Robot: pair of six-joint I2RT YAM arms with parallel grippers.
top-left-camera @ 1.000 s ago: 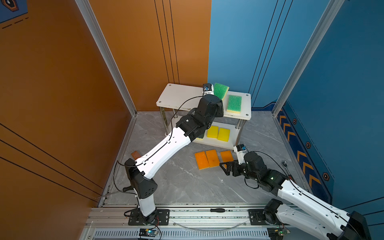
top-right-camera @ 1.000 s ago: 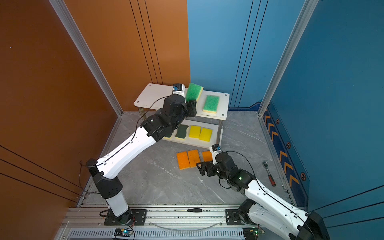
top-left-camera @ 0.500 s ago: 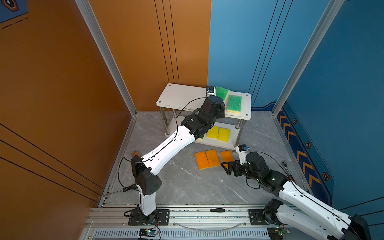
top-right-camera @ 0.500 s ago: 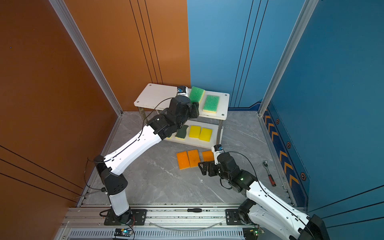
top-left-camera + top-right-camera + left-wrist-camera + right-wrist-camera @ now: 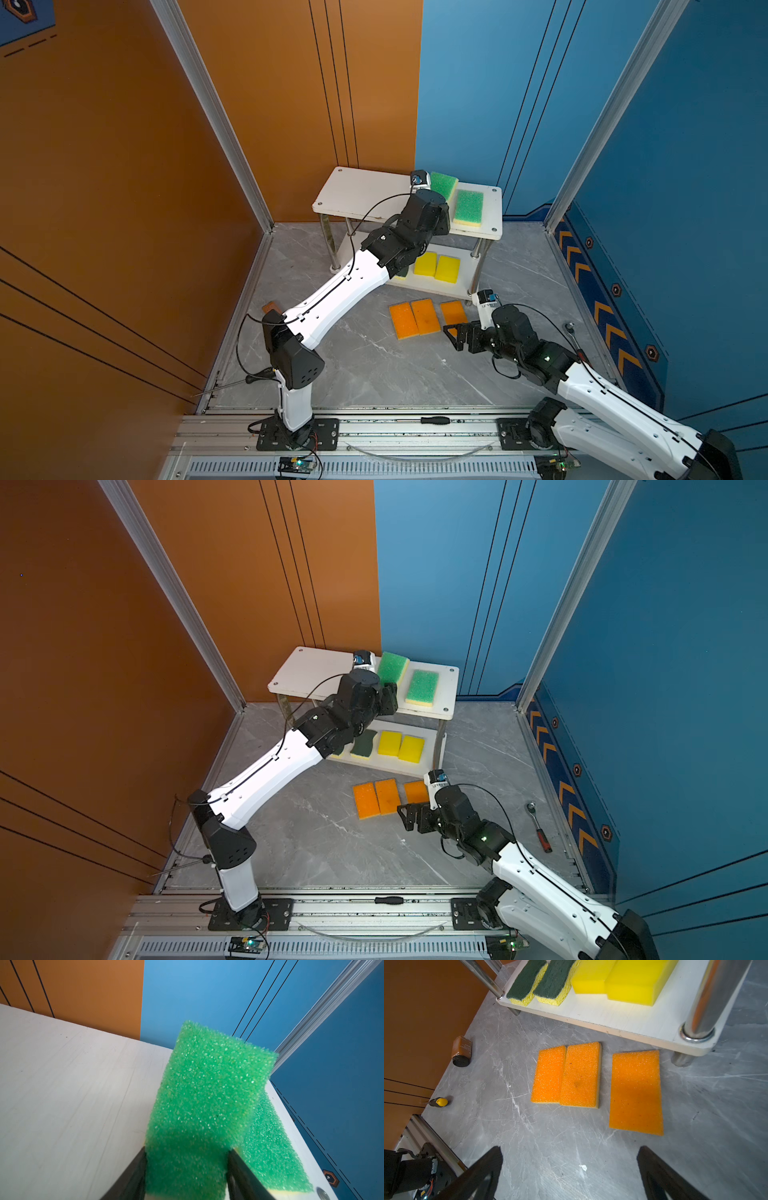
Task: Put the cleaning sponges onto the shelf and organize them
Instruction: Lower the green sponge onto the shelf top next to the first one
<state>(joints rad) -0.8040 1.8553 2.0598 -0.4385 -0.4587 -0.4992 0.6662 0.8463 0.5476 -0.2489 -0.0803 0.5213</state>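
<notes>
Clamping the near end of a light-green sponge (image 5: 209,1088), the left hand (image 5: 187,1150) holds it tilted, far end raised above the shelf (image 5: 361,191) top board, just left of the second light-green sponge (image 5: 468,206), which lies flat there. Two dark-green sponges (image 5: 527,979) (image 5: 552,980) and two yellow sponges (image 5: 591,974) (image 5: 637,978) sit on the lower board. The right hand (image 5: 569,1149) hovers over the grey desk (image 5: 529,1136), fingers apart and empty — three orange sponges (image 5: 548,1074) (image 5: 580,1076) (image 5: 635,1091) lie just beyond it, near the shelf's front.
</notes>
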